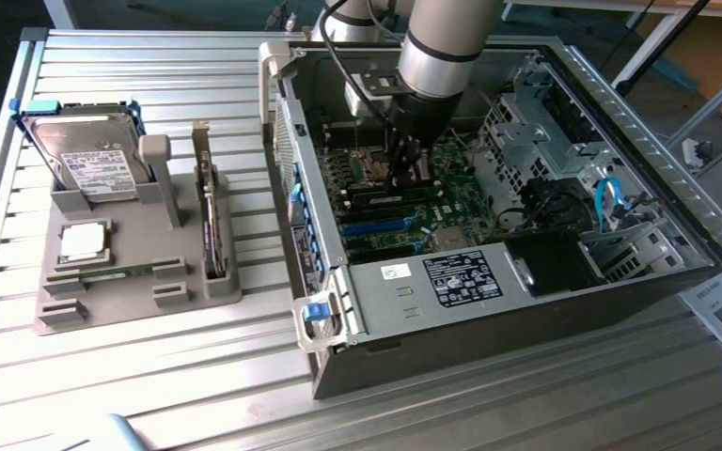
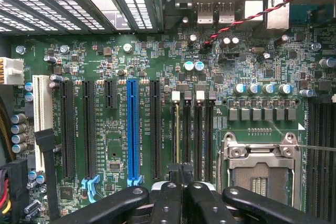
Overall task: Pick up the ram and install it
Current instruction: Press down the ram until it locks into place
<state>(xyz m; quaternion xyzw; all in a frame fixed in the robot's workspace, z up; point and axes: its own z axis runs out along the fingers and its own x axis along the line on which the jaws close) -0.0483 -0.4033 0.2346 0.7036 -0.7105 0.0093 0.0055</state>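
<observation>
A long thin green ram (image 1: pixel 117 273) lies flat in the back ram slot of the grey holder (image 1: pixel 148 296), at the exterior view's left. My gripper (image 1: pixel 405 178) is far from it, reaching down into the open computer case (image 1: pixel 462 282) just above the motherboard (image 2: pixel 121 145). Its dark fingers (image 2: pixel 181 174) are shut, right at the near end of the black memory slots (image 2: pixel 197 129). A thin yellowish edge (image 2: pixel 176 129) runs along the first of those slots. I cannot tell whether the fingers touch it.
The holder also carries a silver hard drive (image 1: pixel 86 155), a square processor chip (image 1: pixel 86 241) and an upright card (image 1: pixel 211 221). Inside the case are an open processor socket (image 2: pixel 260 169), a blue expansion slot (image 2: pixel 132 129), blue cables (image 1: pixel 608 202) and a drive cage (image 1: pixel 525 122).
</observation>
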